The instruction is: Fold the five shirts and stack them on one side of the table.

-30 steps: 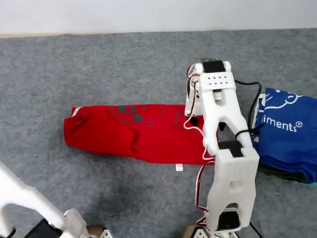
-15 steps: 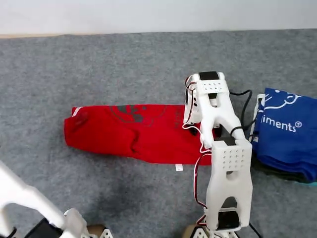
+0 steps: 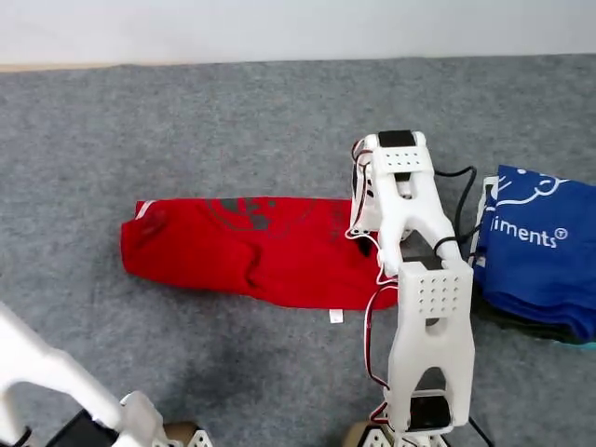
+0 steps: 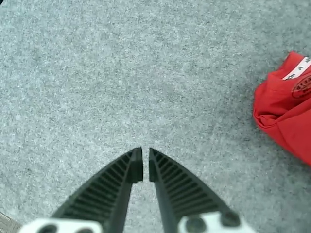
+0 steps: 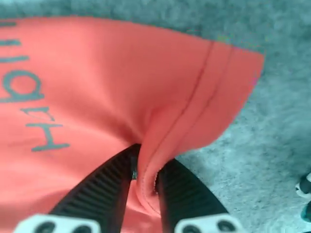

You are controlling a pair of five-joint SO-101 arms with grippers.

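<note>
The red shirt (image 3: 251, 247) is lying across the middle of the grey tabletop (image 3: 186, 121), folded into a long narrow band, with its collar end pointing toward the left arm's (image 3: 47, 377) side. The right arm (image 3: 424, 298) is standing over the opposite end of the band, and its end effector (image 5: 146, 179) is pinching a raised fold of the shirt's (image 5: 97, 87) stitched hem between its two ribbed black fingers (image 5: 102, 187), with the cloth bunching up between them. The left end effector (image 4: 146, 165) is hovering over bare tabletop (image 4: 121, 63) with its fingers drawn together, showing just a thin slit between the tips and holding nothing; the collar end of the red shirt (image 4: 286, 107), with its white neck label, is lying near it but apart. A stack of folded shirts topped by a blue shirt (image 3: 540, 251) is sitting at the right edge of the tabletop, just beside the right arm
</note>
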